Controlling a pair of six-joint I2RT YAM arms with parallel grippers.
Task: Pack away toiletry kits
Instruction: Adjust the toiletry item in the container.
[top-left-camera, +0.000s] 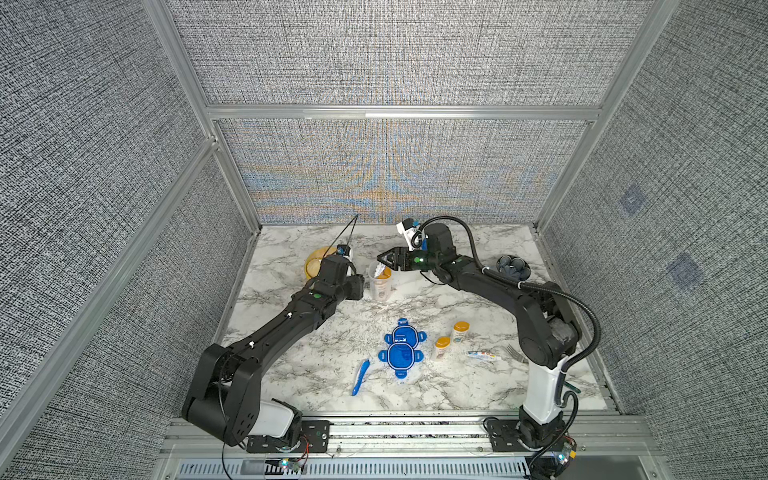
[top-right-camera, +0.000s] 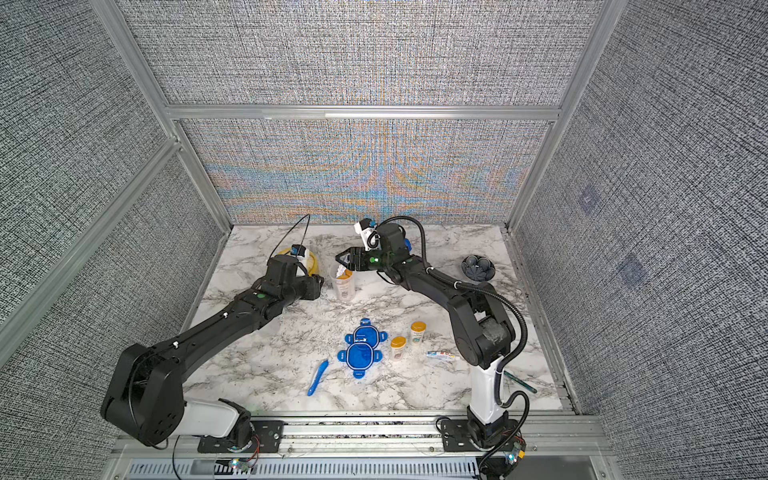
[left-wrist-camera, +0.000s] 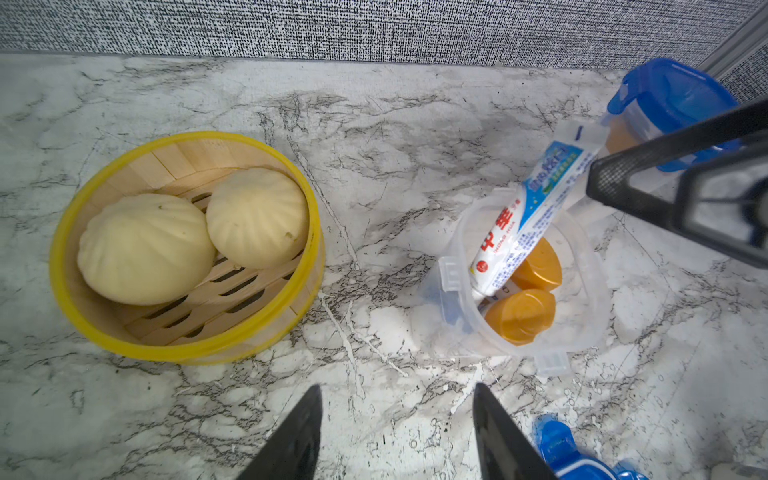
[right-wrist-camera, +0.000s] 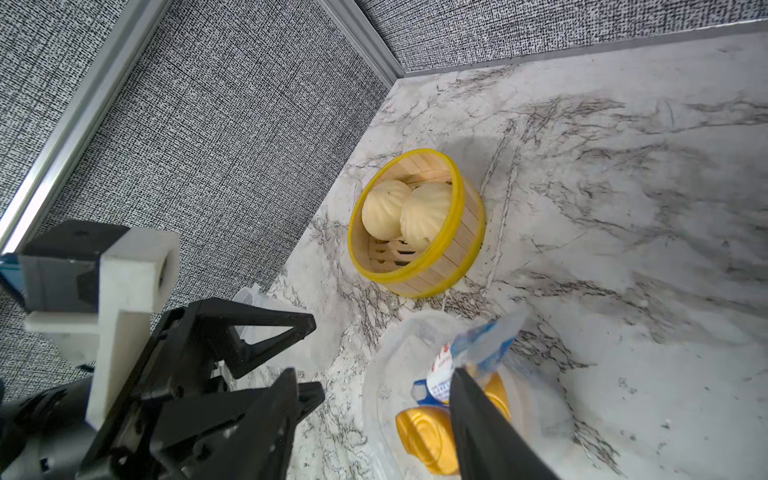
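Observation:
An open clear tub (top-left-camera: 380, 286) (left-wrist-camera: 582, 316) stands at the back middle of the table. Two orange-capped bottles (left-wrist-camera: 519, 316) (right-wrist-camera: 424, 436) stand in it, and a toothpaste tube (left-wrist-camera: 523, 220) (right-wrist-camera: 486, 340) leans out over its rim. My right gripper (top-left-camera: 381, 261) (right-wrist-camera: 374, 372) hangs just above the tub, jaws apart, one finger beside the tube's top end. My left gripper (left-wrist-camera: 399, 399) is open and empty, well above the table between tub and steamer. Two more bottles (top-left-camera: 451, 338), a toothpaste tube (top-left-camera: 482, 354) and a blue toothbrush (top-left-camera: 360, 377) lie at the front.
A yellow steamer (top-left-camera: 313, 262) (left-wrist-camera: 187, 249) with two buns sits left of the tub. A closed blue-lidded tub (left-wrist-camera: 673, 108) stands behind the right gripper. Two blue clip lids (top-left-camera: 401, 345) lie mid-table. A dark bowl (top-left-camera: 514, 266) sits far right and a fork (top-left-camera: 515, 353) lies by the right arm.

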